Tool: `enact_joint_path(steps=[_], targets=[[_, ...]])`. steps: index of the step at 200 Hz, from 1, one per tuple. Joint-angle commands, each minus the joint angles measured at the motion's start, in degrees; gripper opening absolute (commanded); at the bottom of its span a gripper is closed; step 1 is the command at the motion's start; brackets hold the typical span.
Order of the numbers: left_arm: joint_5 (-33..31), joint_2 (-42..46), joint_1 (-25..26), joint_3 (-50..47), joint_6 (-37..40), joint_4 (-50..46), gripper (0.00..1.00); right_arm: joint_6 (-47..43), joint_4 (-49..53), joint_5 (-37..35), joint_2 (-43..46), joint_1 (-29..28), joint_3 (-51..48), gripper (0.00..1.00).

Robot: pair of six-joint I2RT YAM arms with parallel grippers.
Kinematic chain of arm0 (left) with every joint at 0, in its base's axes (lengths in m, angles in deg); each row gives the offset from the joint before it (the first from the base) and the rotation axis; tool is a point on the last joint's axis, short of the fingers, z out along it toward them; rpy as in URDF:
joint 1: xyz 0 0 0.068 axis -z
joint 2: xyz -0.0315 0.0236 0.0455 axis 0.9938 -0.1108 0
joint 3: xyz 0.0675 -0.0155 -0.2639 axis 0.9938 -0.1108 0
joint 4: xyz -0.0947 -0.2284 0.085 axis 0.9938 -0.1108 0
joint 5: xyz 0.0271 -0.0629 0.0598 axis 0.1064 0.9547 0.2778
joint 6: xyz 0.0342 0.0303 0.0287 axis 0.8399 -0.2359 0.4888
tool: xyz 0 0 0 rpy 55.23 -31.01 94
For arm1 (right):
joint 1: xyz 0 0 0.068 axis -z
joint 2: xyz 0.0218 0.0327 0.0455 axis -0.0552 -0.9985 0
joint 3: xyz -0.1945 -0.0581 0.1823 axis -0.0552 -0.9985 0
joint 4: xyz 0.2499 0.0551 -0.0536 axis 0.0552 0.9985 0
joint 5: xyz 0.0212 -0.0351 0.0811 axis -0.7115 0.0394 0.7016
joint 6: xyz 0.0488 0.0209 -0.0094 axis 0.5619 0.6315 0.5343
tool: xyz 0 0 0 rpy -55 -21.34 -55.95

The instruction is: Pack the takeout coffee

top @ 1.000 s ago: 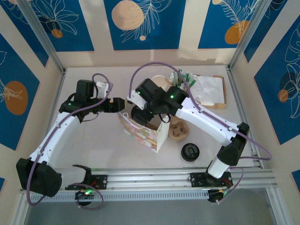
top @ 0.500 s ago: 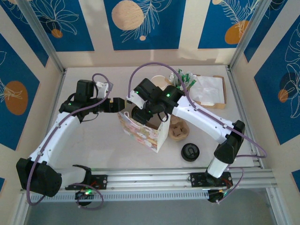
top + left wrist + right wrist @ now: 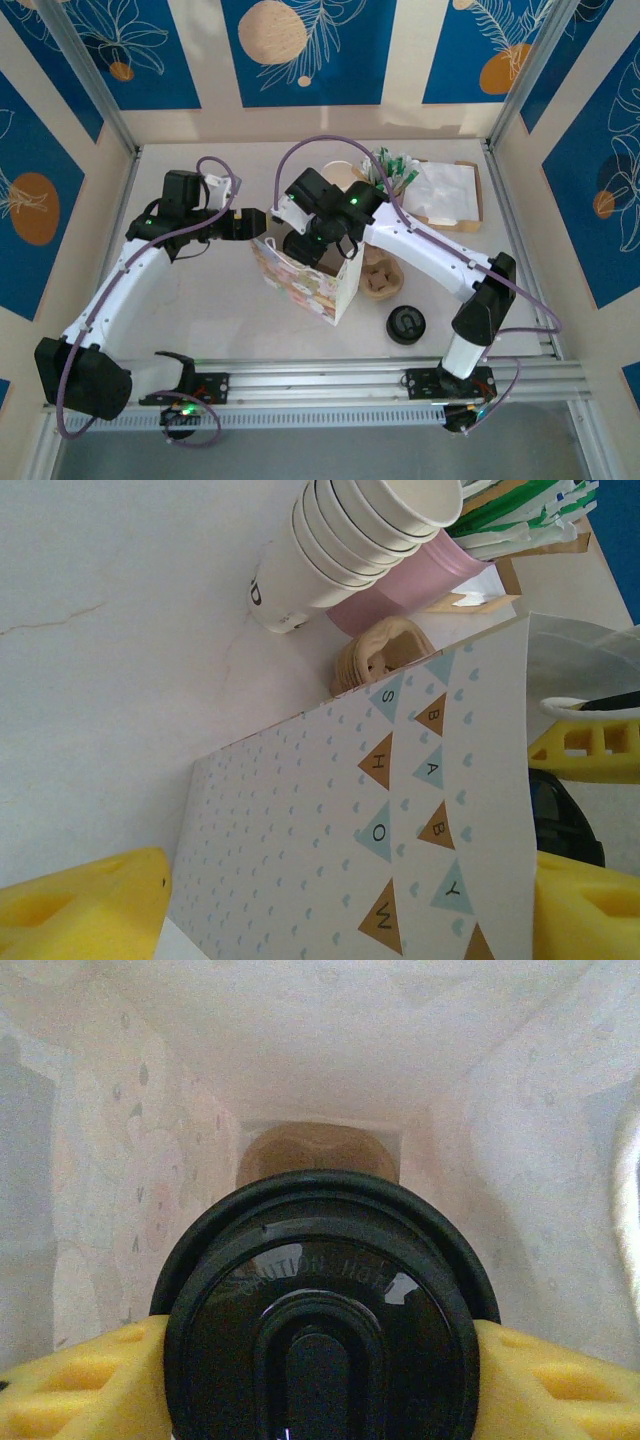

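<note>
White table [image 3: 200,300]: right claw [image 3: 305,243] holds lidded cup [image 3: 318,1310] inside bag [image 3: 310,290].

Black-lidded cup [image 3: 320,1330] inside gift bag [image 3: 300,285]

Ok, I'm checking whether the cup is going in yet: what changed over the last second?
The right arm's elbow swung a little left, and the right claw, shut on the lidded cup, moved down inside the gift bag's mouth. Nothing was taken hold of or let go. The left claw, the bag, the cup carrier and the loose lid kept their places.
</note>
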Motion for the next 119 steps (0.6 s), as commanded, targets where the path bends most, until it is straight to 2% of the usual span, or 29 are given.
enact_joint_path(steps=[1,119], targets=[[-0.56,0.39,0.75,-0.4,0.19,-0.39,0.82,-0.88,2.63,1.74,0.04,0.43,-0.38,0.52],[-1.31,0.57,0.77,-0.43,0.27,-0.55,0.82,-1.78,7.86,0.49,-2.09,0.7,0.2,0.52]])
